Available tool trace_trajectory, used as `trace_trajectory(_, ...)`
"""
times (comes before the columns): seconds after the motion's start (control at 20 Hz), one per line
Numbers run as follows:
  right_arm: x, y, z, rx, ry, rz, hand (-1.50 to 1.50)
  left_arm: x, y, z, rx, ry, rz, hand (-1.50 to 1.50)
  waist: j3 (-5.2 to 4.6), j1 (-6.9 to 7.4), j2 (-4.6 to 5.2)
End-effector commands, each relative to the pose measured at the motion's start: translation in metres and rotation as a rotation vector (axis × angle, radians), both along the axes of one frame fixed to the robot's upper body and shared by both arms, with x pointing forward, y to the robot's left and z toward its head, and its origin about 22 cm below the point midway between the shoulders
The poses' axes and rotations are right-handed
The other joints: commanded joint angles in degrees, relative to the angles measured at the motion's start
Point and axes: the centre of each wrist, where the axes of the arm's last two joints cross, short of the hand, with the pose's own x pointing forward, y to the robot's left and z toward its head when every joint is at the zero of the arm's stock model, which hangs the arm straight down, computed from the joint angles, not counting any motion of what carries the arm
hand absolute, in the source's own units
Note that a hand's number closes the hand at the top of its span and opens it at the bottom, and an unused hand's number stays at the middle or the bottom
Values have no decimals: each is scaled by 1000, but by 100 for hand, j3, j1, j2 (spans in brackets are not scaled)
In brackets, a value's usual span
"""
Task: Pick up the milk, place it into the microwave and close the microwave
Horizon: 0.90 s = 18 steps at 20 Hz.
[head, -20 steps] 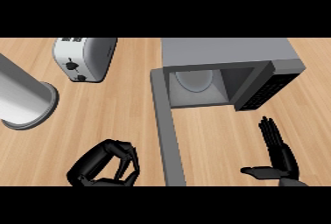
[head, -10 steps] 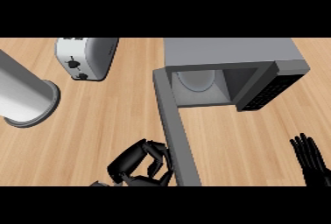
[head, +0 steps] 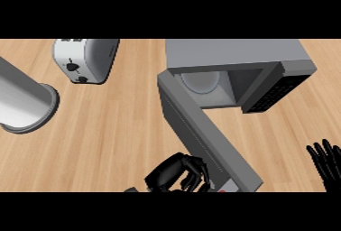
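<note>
Left hand (head: 178,175) has slid right, now touching the open microwave (head: 233,58) door (head: 206,135); fingers curled, holding nothing visible. Prob. set to push it shut. Right hand (head: 328,162) rests open at surface edge, fingers apart.

Milk not visible; left hand (head: 178,175) fingers curled, contents hidden. Right hand (head: 326,161) cut by right edge. Grey cylinder (head: 21,101) and toaster (head: 86,58) cropped at frame edges.

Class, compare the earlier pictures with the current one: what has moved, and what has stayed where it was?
The curled left hand has shifted rightward to the open grey microwave door, whose outer end has swung right. The open right hand has dropped toward the lower right corner. The white toaster, the grey cylinder and the grey microwave stayed put.
</note>
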Motion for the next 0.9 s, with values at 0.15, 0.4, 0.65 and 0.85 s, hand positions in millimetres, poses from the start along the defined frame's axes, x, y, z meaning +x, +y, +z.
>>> trace_trajectory(0.15, 2, 8, 49, 42, -88, 185, -150, -14, -43, 4, 24, -27, 19, 150, -4, -154, 28)
trace_trajectory(0.4, 14, 34, 70, 47, -129, 268, -150, 3, -54, 19, 2, -78, 102, 150, -13, -376, 69)
trace_trajectory(0.65, 17, 40, 88, 32, -118, 323, -150, 23, -62, 34, -10, -132, 215, 150, -17, -493, 111)
trace_trajectory(0.85, 15, 42, 101, 24, -121, 343, -150, 36, -67, 47, -48, -120, 300, 150, -15, -624, 131)
